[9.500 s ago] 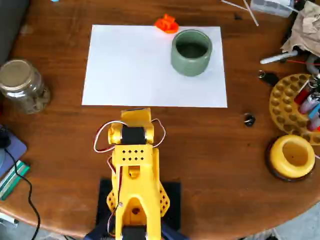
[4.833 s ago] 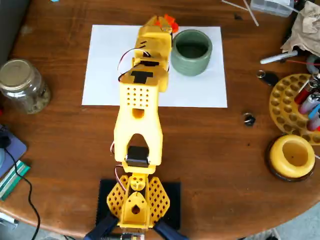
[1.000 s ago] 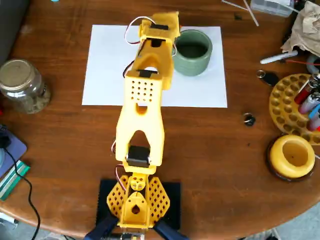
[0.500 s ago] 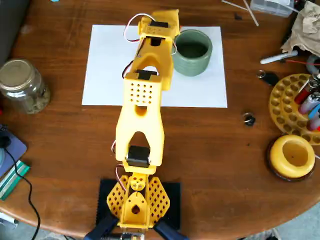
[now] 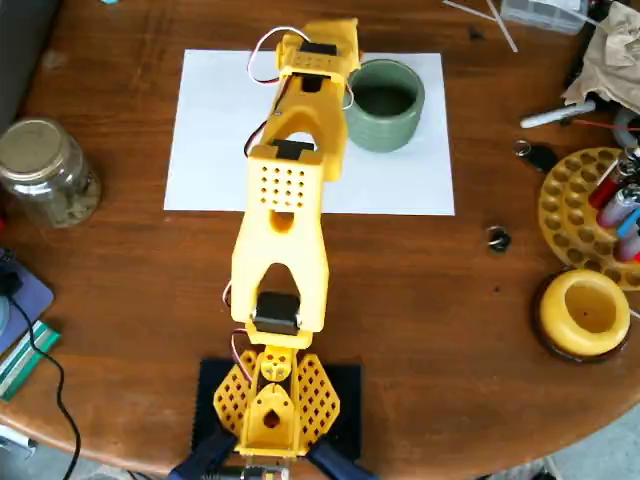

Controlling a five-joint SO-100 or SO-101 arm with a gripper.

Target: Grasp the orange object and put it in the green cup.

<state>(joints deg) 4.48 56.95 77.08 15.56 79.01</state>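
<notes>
Overhead view: jaws hidden under the yellow arm (image 5: pixel 290 200); opening cannot be told. Orange object not visible. Green cup (image 5: pixel 384 104) stands upright on the white paper sheet (image 5: pixel 215 130), far right part, just beside the arm's far end. Glass jar (image 5: pixel 45 170) on the wooden surface (image 5: pixel 430 300), left.
</notes>
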